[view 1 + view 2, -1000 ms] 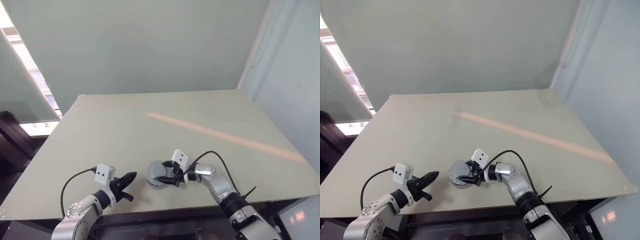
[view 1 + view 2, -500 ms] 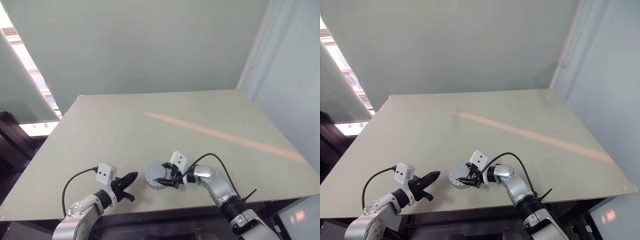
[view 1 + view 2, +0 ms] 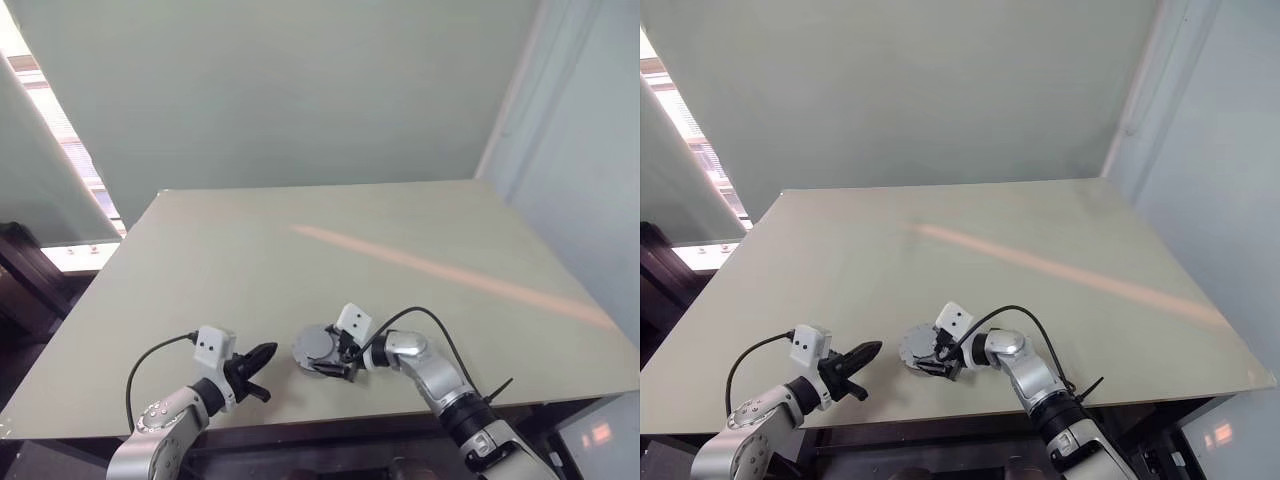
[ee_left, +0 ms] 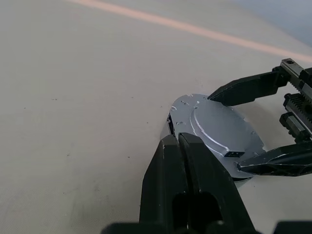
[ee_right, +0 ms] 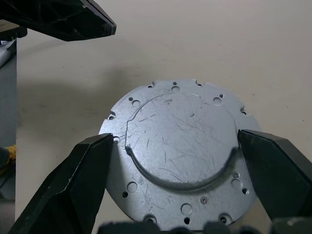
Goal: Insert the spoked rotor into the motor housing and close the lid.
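Although its scratched silver plate faces up, the lid [image 5: 178, 156] lies flat on the table [image 3: 400, 230] with the right gripper [image 5: 187, 183]'s jaws closed on its rim, holding it. Just beside it, the left gripper [image 4: 187, 161]'s jaws are closed and empty.

From my seat the scene is evenly and softly lit, with a bright strip of window [image 3: 55, 150] blown out along the left edge. A faint pinkish streak of light [image 3: 450, 275] crosses the table [image 3: 250, 250]. In the wrist views I see a soft shadow beside the scratched metal disc [image 5: 178, 146], mild sheen on it, and the nearest black fingers [image 4: 187, 190] slightly blurred.
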### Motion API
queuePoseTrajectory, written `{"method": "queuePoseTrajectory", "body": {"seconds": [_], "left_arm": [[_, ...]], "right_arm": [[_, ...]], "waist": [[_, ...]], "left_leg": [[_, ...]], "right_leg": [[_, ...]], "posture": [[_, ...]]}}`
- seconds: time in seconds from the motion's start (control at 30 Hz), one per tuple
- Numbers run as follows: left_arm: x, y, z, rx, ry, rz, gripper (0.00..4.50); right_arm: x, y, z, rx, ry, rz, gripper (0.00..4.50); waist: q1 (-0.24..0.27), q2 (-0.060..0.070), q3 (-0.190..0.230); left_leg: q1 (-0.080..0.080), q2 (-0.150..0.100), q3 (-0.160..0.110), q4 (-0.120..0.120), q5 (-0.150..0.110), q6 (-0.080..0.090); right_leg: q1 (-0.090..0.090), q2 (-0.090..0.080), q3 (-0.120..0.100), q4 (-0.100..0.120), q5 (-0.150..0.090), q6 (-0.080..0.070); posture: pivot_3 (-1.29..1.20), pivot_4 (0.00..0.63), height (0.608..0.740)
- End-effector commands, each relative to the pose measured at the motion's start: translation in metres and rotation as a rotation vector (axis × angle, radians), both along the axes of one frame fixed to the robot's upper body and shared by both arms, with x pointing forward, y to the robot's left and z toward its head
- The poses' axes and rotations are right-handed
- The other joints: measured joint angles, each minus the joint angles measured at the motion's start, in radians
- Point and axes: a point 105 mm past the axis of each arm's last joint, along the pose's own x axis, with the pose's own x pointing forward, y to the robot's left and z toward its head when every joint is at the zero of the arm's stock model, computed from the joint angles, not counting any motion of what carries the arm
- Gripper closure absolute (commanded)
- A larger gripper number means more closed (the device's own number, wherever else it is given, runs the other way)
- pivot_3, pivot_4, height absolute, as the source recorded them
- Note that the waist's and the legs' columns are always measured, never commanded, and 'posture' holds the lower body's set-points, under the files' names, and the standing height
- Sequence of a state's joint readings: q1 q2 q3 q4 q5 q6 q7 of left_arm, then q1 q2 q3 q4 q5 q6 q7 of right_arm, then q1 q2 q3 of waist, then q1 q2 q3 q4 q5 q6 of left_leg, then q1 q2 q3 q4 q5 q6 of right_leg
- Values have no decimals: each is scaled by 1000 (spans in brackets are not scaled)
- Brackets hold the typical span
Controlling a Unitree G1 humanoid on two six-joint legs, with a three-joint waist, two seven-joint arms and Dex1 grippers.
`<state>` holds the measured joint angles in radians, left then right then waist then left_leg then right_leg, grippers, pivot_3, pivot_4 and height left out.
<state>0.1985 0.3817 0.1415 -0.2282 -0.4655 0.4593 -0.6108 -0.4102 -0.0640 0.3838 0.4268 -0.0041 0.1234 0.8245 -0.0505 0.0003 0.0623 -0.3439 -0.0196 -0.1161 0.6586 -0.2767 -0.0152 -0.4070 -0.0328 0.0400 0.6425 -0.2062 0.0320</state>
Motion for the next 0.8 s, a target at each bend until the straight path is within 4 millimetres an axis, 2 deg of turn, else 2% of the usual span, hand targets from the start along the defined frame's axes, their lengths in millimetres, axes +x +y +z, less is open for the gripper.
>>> {"method": "queuePoseTrajectory", "body": {"seconds": [0.03,0.27,0.37,0.43,0.8], "left_arm": [[5,0,11,13,-52,-7,4500],[5,0,11,15,-51,-9,4500],[5,1,11,17,-49,-9,4500],[5,1,10,18,-48,-9,4500],[6,1,10,19,-43,-14,4500]], "right_arm": [[3,5,11,10,-53,7,22],[5,7,8,-8,-47,-16,22],[6,8,8,-14,-41,-26,604],[7,9,9,-13,-33,-29,1228],[6,9,8,-112,-25,15,1279]], "waist": [[0,0,0],[0,0,0],[0,0,0],[0,0,0],[0,0,0]], "left_leg": [[0,0,0,0,0,0],[0,0,0,0,0,0],[0,0,0,0,0,0],[0,0,0,0,0,0],[0,0,0,0,0,0]], "right_leg": [[0,0,0,0,0,0],[0,0,0,0,0,0],[0,0,0,0,0,0],[0,0,0,0,0,0],[0,0,0,0,0,0]], "posture": [[0,0,740],[0,0,740],[0,0,740],[0,0,740],[0,0,740]]}}
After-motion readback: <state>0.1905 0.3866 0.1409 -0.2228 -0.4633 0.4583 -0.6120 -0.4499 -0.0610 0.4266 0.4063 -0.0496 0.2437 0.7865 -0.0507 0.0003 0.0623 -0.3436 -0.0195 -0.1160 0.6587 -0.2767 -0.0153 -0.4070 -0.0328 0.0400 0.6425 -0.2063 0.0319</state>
